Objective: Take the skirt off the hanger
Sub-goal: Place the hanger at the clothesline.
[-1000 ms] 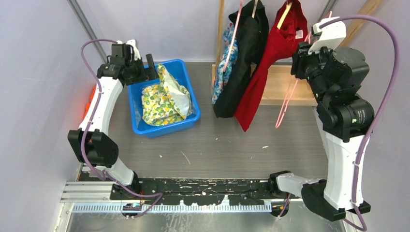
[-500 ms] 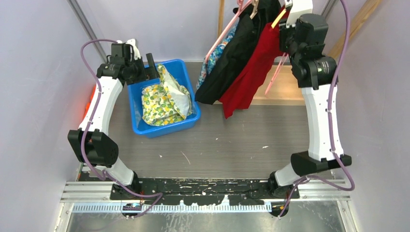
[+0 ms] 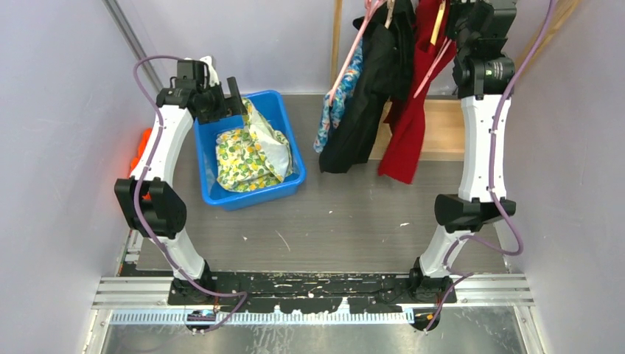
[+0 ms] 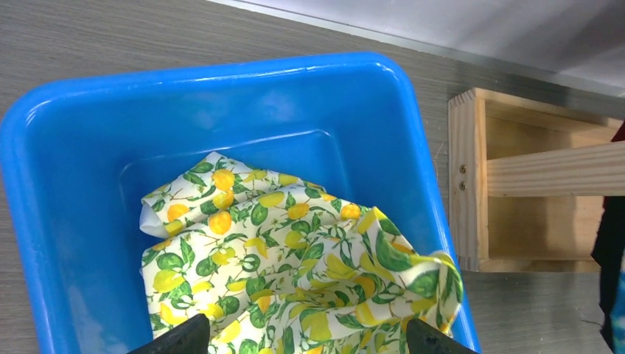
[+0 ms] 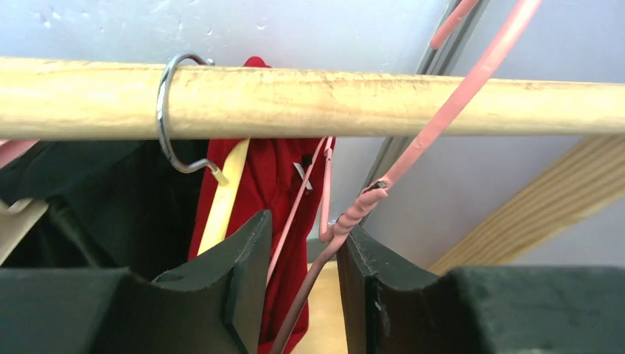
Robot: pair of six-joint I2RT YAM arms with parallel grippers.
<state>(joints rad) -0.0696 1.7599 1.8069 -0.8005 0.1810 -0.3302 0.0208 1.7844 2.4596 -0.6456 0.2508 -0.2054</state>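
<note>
The skirt (image 3: pixel 250 151), white with a lemon and leaf print, lies crumpled in the blue bin (image 3: pixel 284 103). My left gripper (image 3: pixel 221 99) hovers over the bin's back left rim. In the left wrist view the skirt (image 4: pixel 295 273) lies below the gripper (image 4: pixel 306 343), whose fingers stand open with nothing between them. My right gripper (image 3: pixel 464 18) is raised at the back by the clothes rail. It is shut on the bare pink hanger (image 5: pixel 368 199), whose twisted neck rests against the right finger just under the wooden rod (image 5: pixel 368 103).
A black garment (image 3: pixel 365 103) and a red garment (image 3: pixel 405 125) hang from the rod. Another pink hanger (image 3: pixel 346 63) and a metal hook (image 5: pixel 166 125) sit there too. The wooden rack base (image 3: pixel 435 125) stands at the back right, beside the bin.
The right arm reached back, carrying the pink hanger to the rod. The hanging clothes swung left and then settled. The left arm shifted only slightly.
</note>
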